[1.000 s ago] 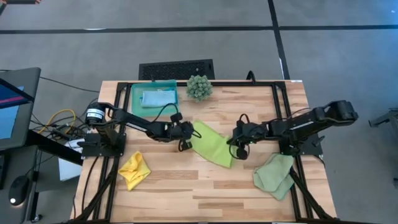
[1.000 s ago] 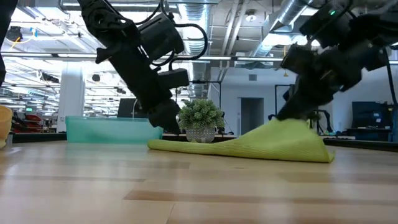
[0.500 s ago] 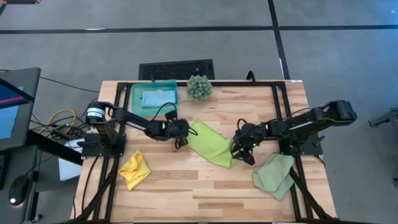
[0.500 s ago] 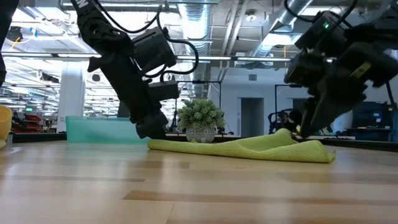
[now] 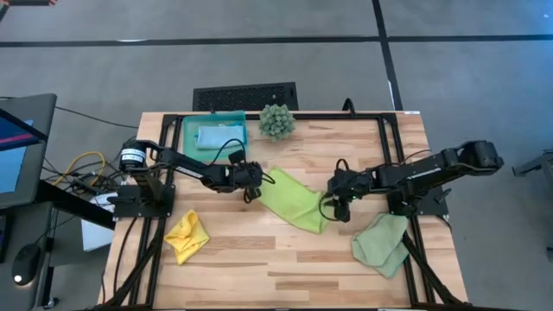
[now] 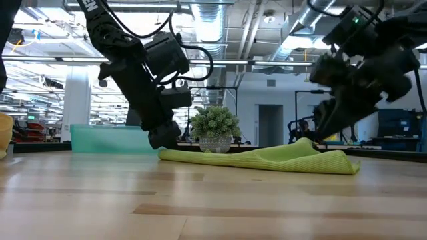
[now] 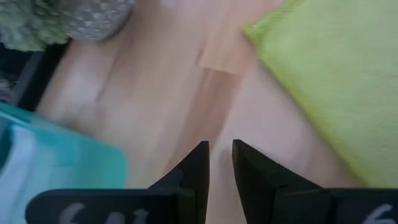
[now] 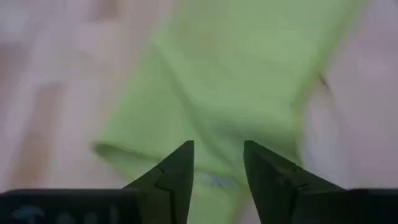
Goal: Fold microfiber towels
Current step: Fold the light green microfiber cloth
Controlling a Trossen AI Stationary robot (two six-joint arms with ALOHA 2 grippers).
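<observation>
The robot has two arms, and both are black all over. Each arm is made of long thin parts joined by round, chunky joints. Thin black cables loop out from the arms near the wrists. The left arm has a round silver and black ring with a label near its base. Each arm sits on a black metal block. The left gripper (image 7: 219,163) has two flat black fingers with slanted tips. The right gripper (image 8: 217,163) has the same two black fingers. Pale markings show on the black bar behind the left arm's fingers.
</observation>
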